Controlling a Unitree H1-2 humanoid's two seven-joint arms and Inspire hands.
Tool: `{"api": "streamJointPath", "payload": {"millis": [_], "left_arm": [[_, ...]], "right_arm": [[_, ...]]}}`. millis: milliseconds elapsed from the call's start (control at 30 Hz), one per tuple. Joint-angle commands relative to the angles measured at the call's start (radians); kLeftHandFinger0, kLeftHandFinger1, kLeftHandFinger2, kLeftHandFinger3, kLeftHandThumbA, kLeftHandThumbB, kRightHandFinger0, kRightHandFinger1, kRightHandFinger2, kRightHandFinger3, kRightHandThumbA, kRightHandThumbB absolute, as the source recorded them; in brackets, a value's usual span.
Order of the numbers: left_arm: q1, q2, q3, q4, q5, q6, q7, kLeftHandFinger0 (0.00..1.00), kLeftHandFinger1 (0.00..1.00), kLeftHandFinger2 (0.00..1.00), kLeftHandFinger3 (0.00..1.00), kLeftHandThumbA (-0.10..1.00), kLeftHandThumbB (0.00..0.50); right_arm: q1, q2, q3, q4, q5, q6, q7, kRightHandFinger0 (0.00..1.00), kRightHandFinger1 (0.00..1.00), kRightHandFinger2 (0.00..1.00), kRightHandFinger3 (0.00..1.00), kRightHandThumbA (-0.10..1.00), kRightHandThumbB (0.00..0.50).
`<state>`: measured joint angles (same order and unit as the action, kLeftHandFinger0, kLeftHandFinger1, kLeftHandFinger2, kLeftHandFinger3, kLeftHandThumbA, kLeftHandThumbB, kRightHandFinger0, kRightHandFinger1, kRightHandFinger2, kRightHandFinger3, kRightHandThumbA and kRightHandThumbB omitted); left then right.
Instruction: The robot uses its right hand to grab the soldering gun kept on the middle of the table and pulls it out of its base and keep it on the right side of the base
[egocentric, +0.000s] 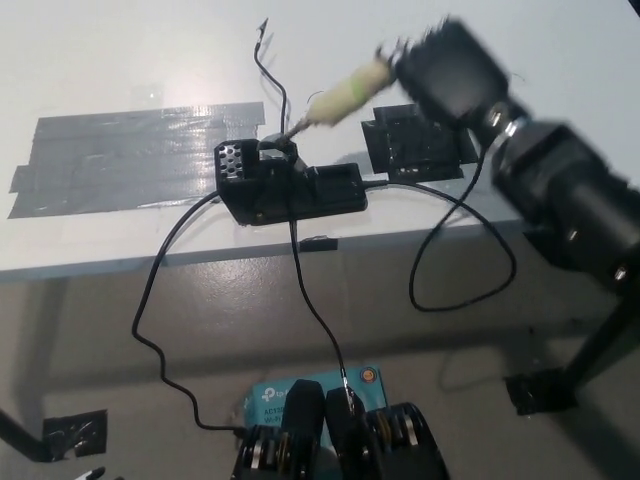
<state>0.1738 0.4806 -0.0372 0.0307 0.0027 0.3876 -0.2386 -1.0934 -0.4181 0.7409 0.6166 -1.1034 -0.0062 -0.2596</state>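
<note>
While the right hand (452, 68) blurs, its fingers wrap the soldering gun (345, 95) at the rear end, tip angled down just above the base (290, 188) on the table (120, 80).

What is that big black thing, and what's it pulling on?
It is a robot's right arm, and the picture comes from a camera on the robot's head, looking down. Its black right hand grips the pale handle of a soldering gun, whose metal tip points down at the black base on the white table. Grey tape is stuck on the table, a black mat lies beside the base, and cables hang off the edge. The left hand is not in view.
</note>
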Motion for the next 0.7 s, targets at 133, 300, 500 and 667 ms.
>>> {"api": "streamJointPath", "payload": {"millis": [133, 300, 500, 667], "left_arm": [[0.002, 0.041, 0.002, -0.036, 0.019, 0.022, -0.025, 0.89, 0.78, 1.0, 1.0, 0.73, 0.177], [0.004, 0.044, 0.004, -0.037, 0.02, 0.018, -0.032, 0.91, 0.8, 1.0, 1.0, 0.74, 0.178], [0.015, 0.03, 0.015, -0.033, 0.011, 0.017, -0.027, 0.87, 0.78, 1.0, 1.0, 0.72, 0.183], [0.013, 0.027, 0.013, -0.036, 0.015, 0.015, -0.024, 0.88, 0.77, 1.0, 1.0, 0.73, 0.18]], "right_arm": [[-0.144, -0.06, -0.109, -0.025, -0.007, -0.037, -0.093, 0.0, 0.0, 0.09, 0.44, -0.06, 0.237], [-0.119, -0.088, -0.16, -0.032, 0.014, -0.055, -0.058, 0.0, 0.0, 0.17, 0.42, -0.1, 0.27], [-0.022, -0.106, -0.201, -0.068, 0.016, 0.006, 0.036, 0.0, 0.0, 0.29, 0.37, 0.03, 0.26], [0.037, -0.111, -0.204, -0.073, -0.018, 0.068, 0.126, 0.0, 0.0, 0.04, 0.26, -0.05, 0.155]]}}
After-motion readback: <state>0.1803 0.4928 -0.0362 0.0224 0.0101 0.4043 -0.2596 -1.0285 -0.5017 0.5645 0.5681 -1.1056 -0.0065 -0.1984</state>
